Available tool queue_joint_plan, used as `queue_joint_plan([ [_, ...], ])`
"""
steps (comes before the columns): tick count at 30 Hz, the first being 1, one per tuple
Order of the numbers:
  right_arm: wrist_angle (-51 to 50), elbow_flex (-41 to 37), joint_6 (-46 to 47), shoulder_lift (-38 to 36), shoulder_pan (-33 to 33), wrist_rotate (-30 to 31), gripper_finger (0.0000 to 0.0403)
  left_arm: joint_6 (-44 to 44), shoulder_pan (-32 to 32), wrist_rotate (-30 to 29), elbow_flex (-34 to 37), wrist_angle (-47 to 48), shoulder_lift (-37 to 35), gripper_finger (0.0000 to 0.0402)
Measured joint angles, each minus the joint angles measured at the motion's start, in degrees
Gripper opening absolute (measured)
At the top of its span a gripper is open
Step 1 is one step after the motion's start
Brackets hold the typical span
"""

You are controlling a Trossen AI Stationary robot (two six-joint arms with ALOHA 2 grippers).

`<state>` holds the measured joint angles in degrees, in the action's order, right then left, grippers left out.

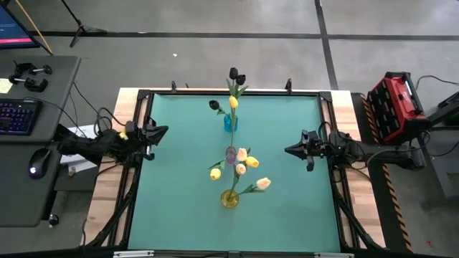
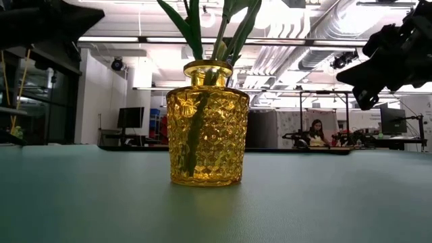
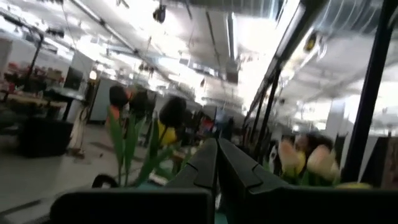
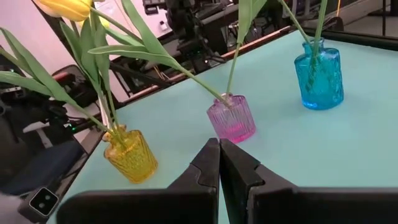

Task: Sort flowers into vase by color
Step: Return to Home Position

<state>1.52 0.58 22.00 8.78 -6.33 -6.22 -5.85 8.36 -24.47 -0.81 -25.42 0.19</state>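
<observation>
Three small glass vases stand in a line down the middle of the teal table: a blue vase [image 1: 229,122] farthest back, a pink vase [image 1: 230,153] in the middle, a yellow vase [image 1: 229,198] nearest. Near-black flowers [image 1: 234,73] stick into the blue vase by their stems. Peach flowers [image 1: 242,154] and yellow flowers [image 1: 215,173] rise from the pink and yellow vases. My left gripper [image 1: 163,131] is shut at the table's left edge. At the right edge my right gripper [image 1: 288,150] is also shut. Both point at the vases and hold nothing.
A black frame [image 1: 143,97] runs around the table. To the left stands a desk with a keyboard [image 1: 16,116] and mouse [image 1: 36,166]; at the right sits a red case [image 1: 394,104]. In the low view, a person [image 2: 315,131] sits far behind the table.
</observation>
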Motion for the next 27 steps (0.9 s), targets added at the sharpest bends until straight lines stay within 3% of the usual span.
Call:
queue_joint_plan([
  [27,-0.04,0.00,0.01,-0.18,0.00,0.00,0.0000,0.02,-0.18,-0.17,0.12,1.89,0.91,0.0000],
])
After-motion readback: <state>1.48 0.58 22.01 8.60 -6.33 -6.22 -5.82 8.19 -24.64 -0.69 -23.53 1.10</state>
